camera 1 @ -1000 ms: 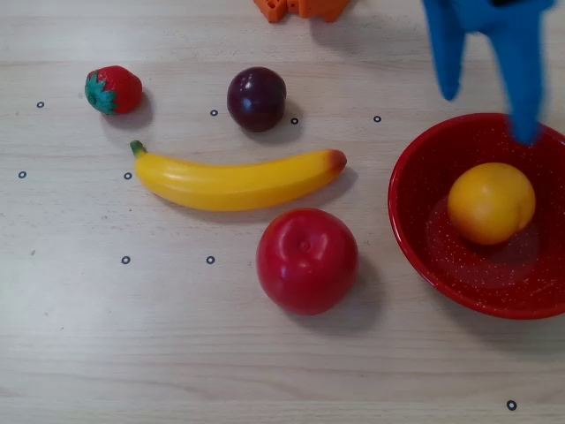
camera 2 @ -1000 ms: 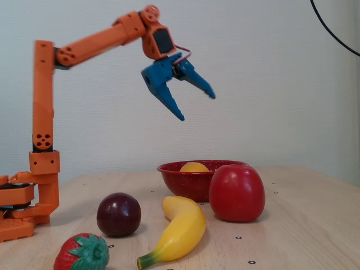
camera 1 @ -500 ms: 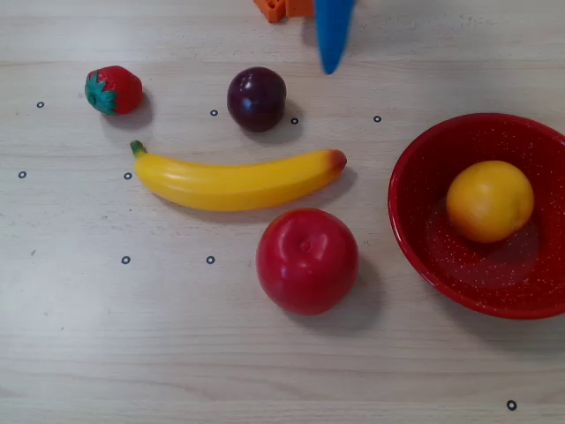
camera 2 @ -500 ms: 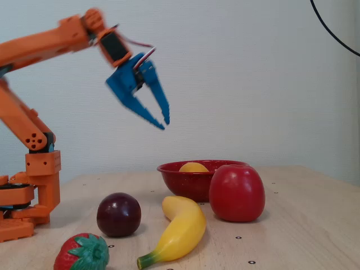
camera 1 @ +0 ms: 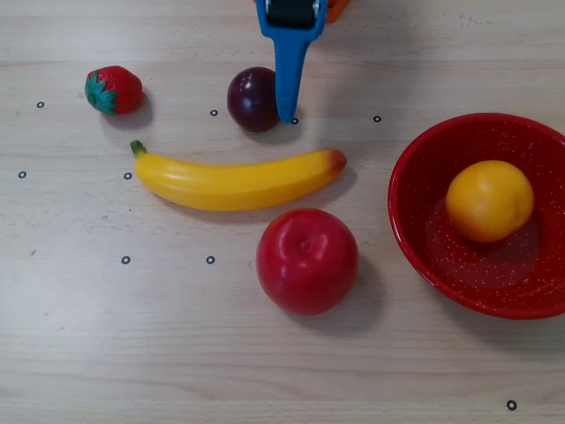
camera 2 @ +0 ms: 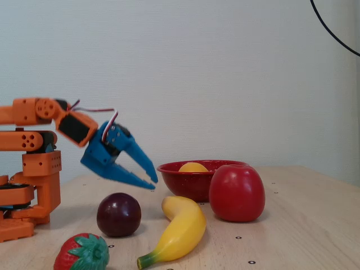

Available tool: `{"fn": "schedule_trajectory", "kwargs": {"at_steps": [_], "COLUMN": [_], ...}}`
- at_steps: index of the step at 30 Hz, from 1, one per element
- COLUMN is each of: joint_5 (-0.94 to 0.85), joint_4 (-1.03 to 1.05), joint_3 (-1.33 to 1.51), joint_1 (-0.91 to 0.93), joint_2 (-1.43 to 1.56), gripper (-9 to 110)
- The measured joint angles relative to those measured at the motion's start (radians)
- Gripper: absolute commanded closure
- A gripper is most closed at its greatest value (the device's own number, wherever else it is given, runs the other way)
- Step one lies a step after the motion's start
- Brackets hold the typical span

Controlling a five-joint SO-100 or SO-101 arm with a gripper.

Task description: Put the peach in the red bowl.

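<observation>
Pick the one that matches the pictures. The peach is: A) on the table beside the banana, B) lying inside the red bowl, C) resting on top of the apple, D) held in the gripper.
B: in the overhead view the peach lies inside the red bowl, while the gripper hangs empty near the plum.

strawberry [camera 1: 113,90] far left | plum [camera 1: 251,99] | banana [camera 1: 234,180] centre | apple [camera 1: 307,261] below banana | table [camera 1: 132,353]
</observation>
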Motion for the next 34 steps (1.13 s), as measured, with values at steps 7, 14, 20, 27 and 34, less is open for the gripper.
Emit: {"fn": "schedule_trajectory", "kwargs": {"at_steps": [7, 14, 20, 27, 34], "joint_5": [-0.003, -0.110, -0.163, -0.163, -0.163], "joint_4": [-0.028, 0.172, 0.245, 0.245, 0.245], "joint_3": [0.083, 0.086, 0.086, 0.086, 0.086], "joint_1": [0.000, 0.000, -0.002, 0.002, 0.002], "joint_2": [0.117, 0.163, 0.163, 0.163, 0.163], "gripper": [101, 101, 101, 101, 101]}}
